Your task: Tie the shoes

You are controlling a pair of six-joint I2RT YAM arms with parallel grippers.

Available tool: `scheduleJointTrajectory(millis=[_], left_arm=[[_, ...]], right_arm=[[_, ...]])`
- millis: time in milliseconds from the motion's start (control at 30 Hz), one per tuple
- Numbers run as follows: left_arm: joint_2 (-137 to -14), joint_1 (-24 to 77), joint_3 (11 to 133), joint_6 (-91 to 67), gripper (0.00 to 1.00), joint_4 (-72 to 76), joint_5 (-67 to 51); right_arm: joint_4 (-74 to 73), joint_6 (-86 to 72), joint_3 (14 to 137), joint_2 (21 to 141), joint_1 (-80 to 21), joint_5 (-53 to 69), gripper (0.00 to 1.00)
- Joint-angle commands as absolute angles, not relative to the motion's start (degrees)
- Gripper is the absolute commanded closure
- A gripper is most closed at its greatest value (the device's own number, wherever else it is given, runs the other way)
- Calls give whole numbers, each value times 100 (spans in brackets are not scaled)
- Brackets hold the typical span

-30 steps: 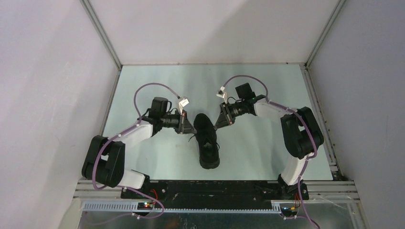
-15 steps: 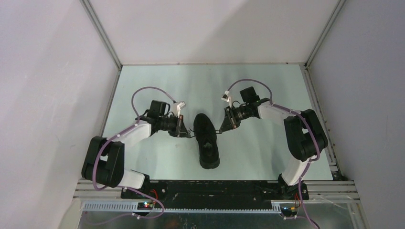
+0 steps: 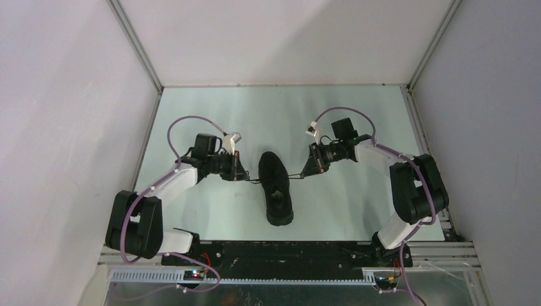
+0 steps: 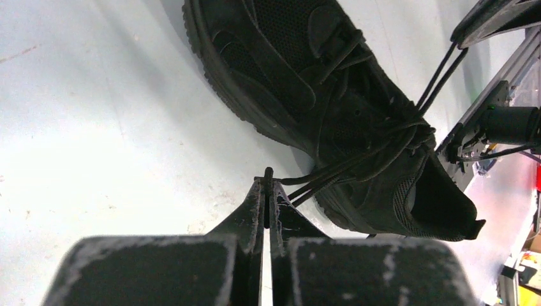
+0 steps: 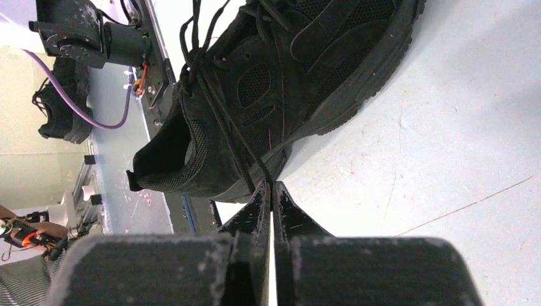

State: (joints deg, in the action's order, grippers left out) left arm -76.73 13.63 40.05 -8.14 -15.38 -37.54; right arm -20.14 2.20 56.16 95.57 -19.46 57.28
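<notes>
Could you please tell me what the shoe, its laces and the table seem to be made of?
Shoe: matte black; fine mesh on the panels and suede-like overlays suggest textile, and the ridged sole looks like rubber. Laces: thin, round black cord, probably woven. Table: pale, smooth, slightly scuffed sheet; painted metal or plastic, I cannot tell.

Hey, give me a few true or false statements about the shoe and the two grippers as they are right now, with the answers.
1. The left gripper is shut on the laces. True.
2. The black sneaker lies on its side. False: it stands upright on its sole on the table.
3. The right gripper hangs open above the sneaker. False: it is shut on the laces, beside the sneaker.
4. The grippers flank the sneaker, one on each side. True.
</notes>
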Motion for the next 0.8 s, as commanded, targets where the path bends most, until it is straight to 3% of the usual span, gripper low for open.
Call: scheduleJointTrajectory(millis=[0,233,500,767], left_arm=[[-7539,1252,3886,-859,100,-1638,-3118],[-7314,951,3832,-1044,100,-1633,-2309],[-7218,932,3771,-1047,100,-1443,-2543],[-6927,930,3763,-1036,100,-1352,-2006]], right_arm=[[-2028,408,5544,9326,-1845,5595,100],[-2092,434,5471,9236,-1582,5644,100],[-2004,418,5345,9171,-1529,5631,100],[-1963,325,5283,9101,-1283,5505,100]])
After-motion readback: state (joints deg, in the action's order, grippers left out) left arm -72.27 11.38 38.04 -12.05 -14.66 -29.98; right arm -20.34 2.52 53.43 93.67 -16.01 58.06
